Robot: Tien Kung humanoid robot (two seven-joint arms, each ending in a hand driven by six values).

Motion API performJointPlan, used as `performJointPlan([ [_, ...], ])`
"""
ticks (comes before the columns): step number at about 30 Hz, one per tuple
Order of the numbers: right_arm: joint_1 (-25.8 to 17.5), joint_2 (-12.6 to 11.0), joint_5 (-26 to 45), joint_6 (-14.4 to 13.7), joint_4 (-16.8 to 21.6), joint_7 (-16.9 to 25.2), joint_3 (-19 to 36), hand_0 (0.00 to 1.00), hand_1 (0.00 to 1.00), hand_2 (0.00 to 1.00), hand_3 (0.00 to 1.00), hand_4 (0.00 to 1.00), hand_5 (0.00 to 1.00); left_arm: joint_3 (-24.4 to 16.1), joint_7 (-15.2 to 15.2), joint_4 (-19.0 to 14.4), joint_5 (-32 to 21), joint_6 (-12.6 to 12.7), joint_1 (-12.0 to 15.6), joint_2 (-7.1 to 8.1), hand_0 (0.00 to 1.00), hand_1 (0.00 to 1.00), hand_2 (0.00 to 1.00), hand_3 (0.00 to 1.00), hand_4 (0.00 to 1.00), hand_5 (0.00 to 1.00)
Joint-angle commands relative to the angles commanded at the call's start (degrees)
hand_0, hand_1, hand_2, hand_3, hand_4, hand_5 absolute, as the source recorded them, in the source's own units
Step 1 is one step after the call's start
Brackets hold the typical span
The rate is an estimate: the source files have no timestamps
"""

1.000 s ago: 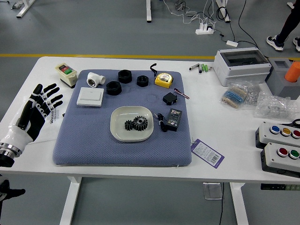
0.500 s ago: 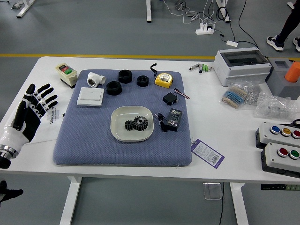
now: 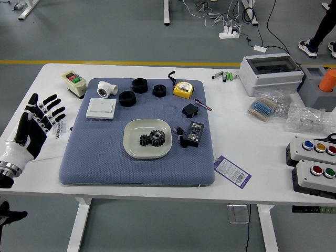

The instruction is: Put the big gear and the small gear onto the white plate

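Floor: smooth grey [image 3: 131, 31], running beneath the worktop [image 3: 262, 170]
Floor stripe: yellow [image 3: 121, 62], straight across beyond the worktop's far edge
Furniture: white worktop on white legs [image 3: 80, 226]; other white legs [image 3: 166, 13] stand farther back
Power: white power strip [image 3: 229, 33] on the floor, white cables [image 3: 214, 20] tangled near it
Under the near edge: a clear square piece [image 3: 238, 213], perhaps plastic
Light: fairly even

2 push-button boxes [image 3: 310, 184], a tape measure [image 3: 183, 90] and a yellow floor line [image 3: 21, 62] suggest a lab.
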Motion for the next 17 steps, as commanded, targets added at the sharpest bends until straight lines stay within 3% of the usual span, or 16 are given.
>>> performJointPlan([
  [17, -0.02, -0.1, -0.13, -0.23, 0.23, 0.26, 1.05, 0.705, 0.729, 0.782, 0.592, 0.809, 0.656, 0.57, -1.54, 1.15, 2.38, -0.36, -0.32, 0.3, 0.868, 0.87, 0.931, 0.853, 0.919, 0.981],
])
